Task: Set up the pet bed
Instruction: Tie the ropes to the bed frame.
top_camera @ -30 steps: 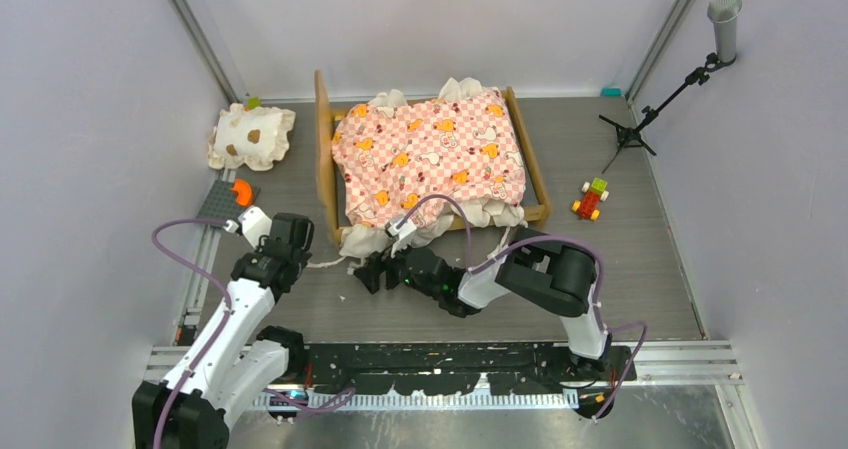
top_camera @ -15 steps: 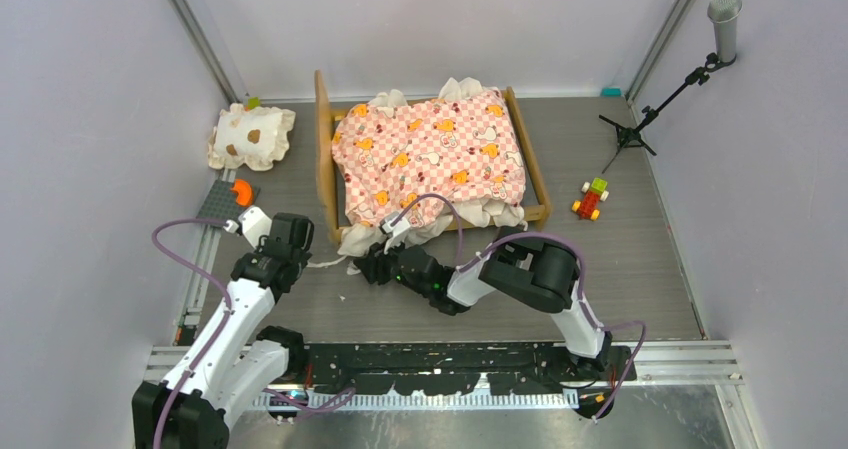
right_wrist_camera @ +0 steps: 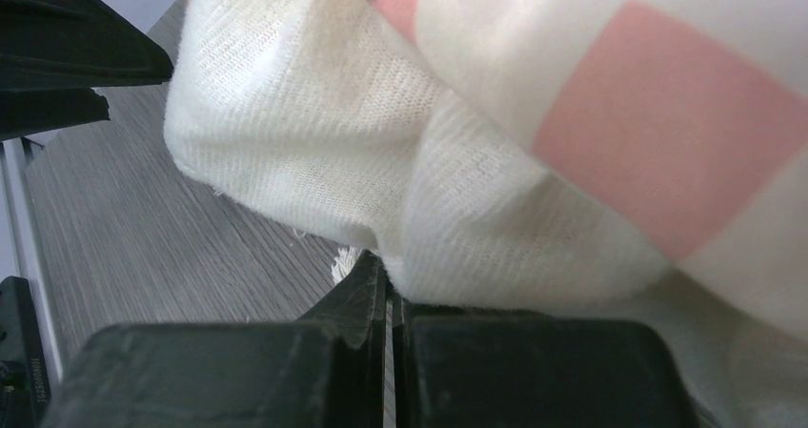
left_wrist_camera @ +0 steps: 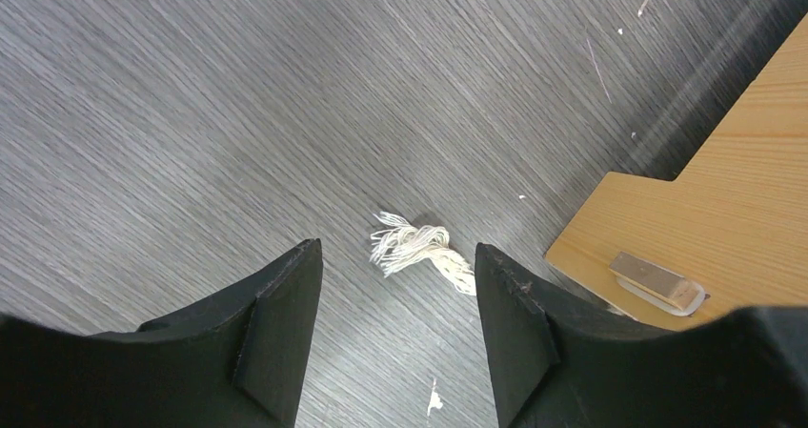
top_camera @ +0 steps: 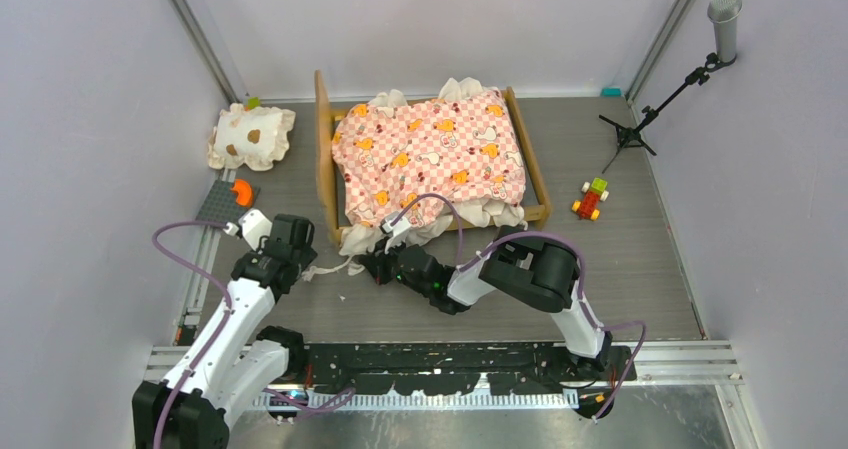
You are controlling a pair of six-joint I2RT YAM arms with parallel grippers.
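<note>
Right gripper is pressed together, apparently pinching the cream ruffle. Left gripper stands apart over a frayed string. The pet bed sits upper centre. Its mattress looks soft, light and floppy, so grip the ruffle edge.

Right gripper pinched the bed ruffle; left gripper opened.
</note>
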